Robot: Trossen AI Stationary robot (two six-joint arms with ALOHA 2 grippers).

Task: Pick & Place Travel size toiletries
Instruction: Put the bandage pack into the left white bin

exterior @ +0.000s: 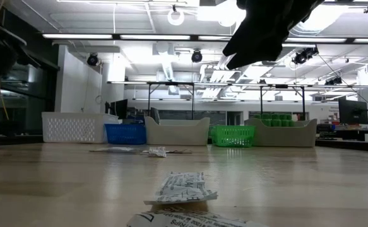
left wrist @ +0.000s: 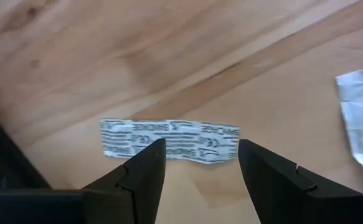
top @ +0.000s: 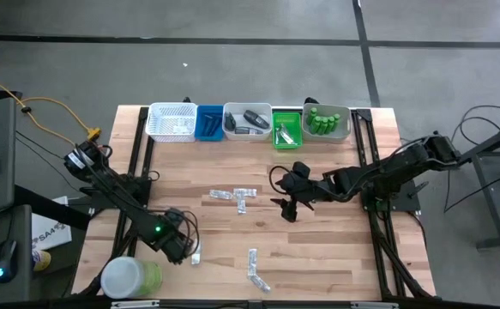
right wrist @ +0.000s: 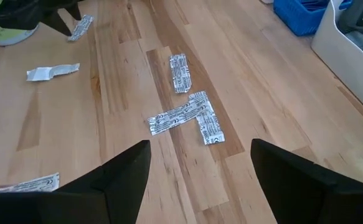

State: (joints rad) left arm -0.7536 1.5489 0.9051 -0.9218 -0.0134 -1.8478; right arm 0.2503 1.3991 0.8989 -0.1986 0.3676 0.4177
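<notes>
Sachet [left wrist: 169, 139]: flat on table, just ahead of left end effector [left wrist: 201, 163], long axis crosswise to its parted, empty jaws; right arm farther off.

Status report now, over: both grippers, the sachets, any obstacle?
Left gripper open, low over one sachet, nothing held. Right gripper open, empty, held high to the right of the sachet cluster. No obstacle seen, over.
</notes>
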